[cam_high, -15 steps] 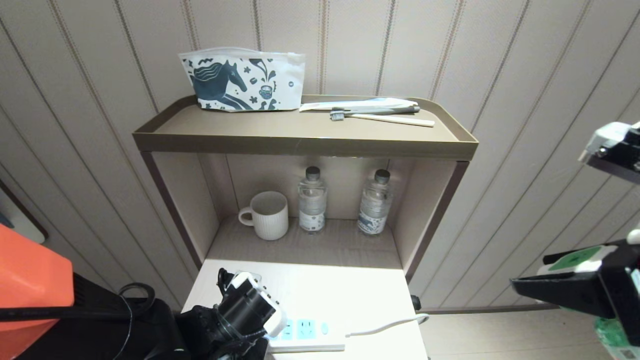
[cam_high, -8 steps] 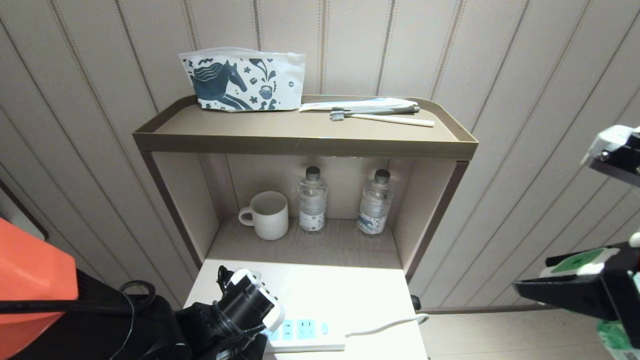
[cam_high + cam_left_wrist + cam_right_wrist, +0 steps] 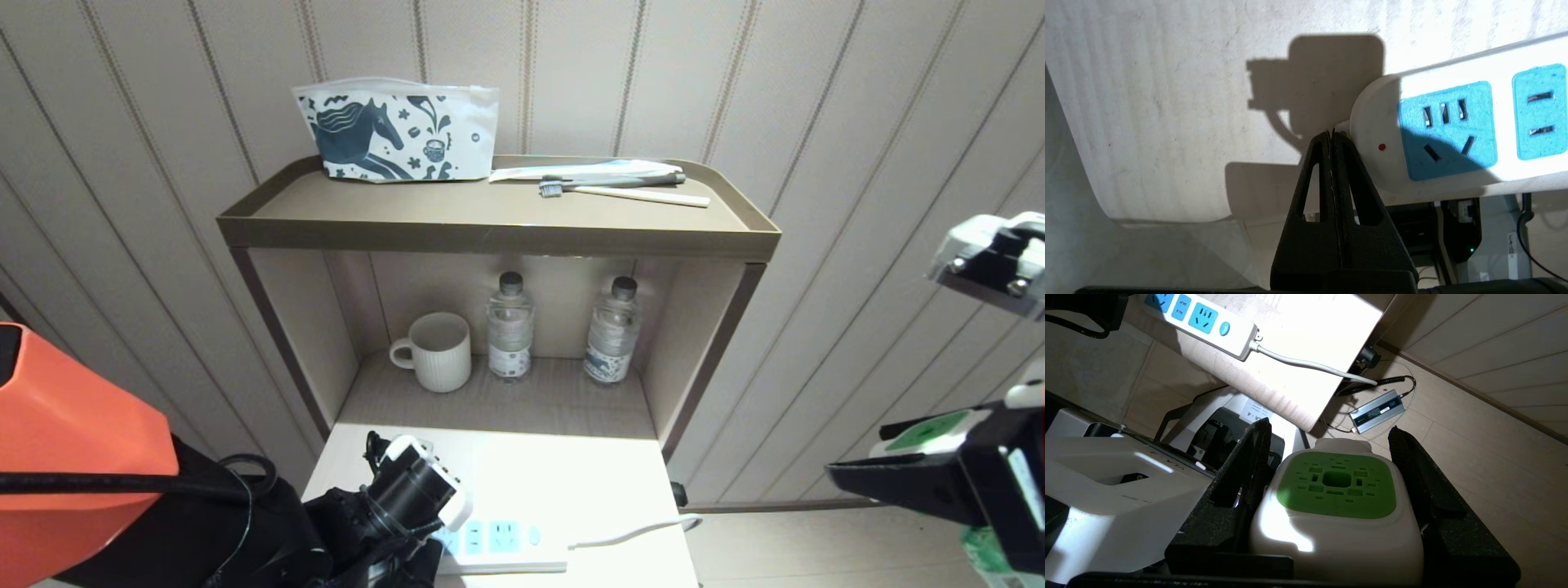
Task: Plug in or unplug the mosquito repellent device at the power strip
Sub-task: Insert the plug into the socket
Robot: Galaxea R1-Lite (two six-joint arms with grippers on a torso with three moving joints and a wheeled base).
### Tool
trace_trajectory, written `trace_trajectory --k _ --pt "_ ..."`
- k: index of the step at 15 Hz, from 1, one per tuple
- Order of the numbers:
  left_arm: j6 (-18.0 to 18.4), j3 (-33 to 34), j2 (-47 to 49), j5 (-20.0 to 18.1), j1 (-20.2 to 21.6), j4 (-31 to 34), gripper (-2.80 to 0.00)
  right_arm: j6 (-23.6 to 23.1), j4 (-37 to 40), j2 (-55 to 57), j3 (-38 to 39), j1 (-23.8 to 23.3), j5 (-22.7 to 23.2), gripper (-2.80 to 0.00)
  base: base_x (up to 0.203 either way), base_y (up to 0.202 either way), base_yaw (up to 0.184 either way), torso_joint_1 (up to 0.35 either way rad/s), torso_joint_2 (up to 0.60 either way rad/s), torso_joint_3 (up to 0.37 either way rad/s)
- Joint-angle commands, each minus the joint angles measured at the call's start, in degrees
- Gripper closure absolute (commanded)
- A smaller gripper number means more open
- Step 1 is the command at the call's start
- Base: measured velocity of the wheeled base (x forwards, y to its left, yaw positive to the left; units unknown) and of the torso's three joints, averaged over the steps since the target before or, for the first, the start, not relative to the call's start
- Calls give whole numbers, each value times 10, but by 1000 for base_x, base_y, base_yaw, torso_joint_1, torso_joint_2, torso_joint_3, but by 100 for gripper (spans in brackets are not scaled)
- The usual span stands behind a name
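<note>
The power strip (image 3: 506, 543), white with light-blue sockets, lies at the front edge of the white tabletop (image 3: 563, 474). Its rounded end with a red dot shows in the left wrist view (image 3: 1453, 130). My left gripper (image 3: 1331, 132) is shut and empty, its tips right beside that end. In the head view my left wrist (image 3: 408, 498) covers the strip's left part. Out to the right, off the table and above the floor, my right gripper (image 3: 1329, 428) is shut on the mosquito repellent device (image 3: 1337, 486), one finger on each side of its white head. The device's green patch (image 3: 927, 431) also shows in the head view.
The strip's white cord (image 3: 629, 532) runs off the table's right edge. The open shelf behind holds a ribbed mug (image 3: 437, 351) and two water bottles (image 3: 510, 327) (image 3: 612, 331). A printed pouch (image 3: 396, 131) and toothbrush (image 3: 620, 192) lie on top. A grey adapter (image 3: 1376, 410) sits on the floor.
My left arm has edged slightly to the right at the strip's end, and its orange shell has come further into view. The right gripper still holds the device in almost the same place.
</note>
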Motion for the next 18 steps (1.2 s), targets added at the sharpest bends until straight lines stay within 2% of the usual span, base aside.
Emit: trace_trajectory --k 1,4,8,14,18 --pt "3 -20 13 1 0 1 0 2 3 5 1 1 -1 0 0 0 0 0 0 0" --pt "8 -37 26 2 -5 5 0 2 3 2 1 0 0 0 0 0 0 0 0 0" --pt "8 -50 26 3 -34 10 0 2 3 0 1 0 2 0 0 0 0 0 0 0" --pt "5 -103 34 4 -53 64 0 6 2 -7 17 -26 21 0 0 0 0 0 0 0" --pt "3 -121 46 18 -61 73 0 5 -19 -11 30 -32 26 0 0 0 0 0 0 0"
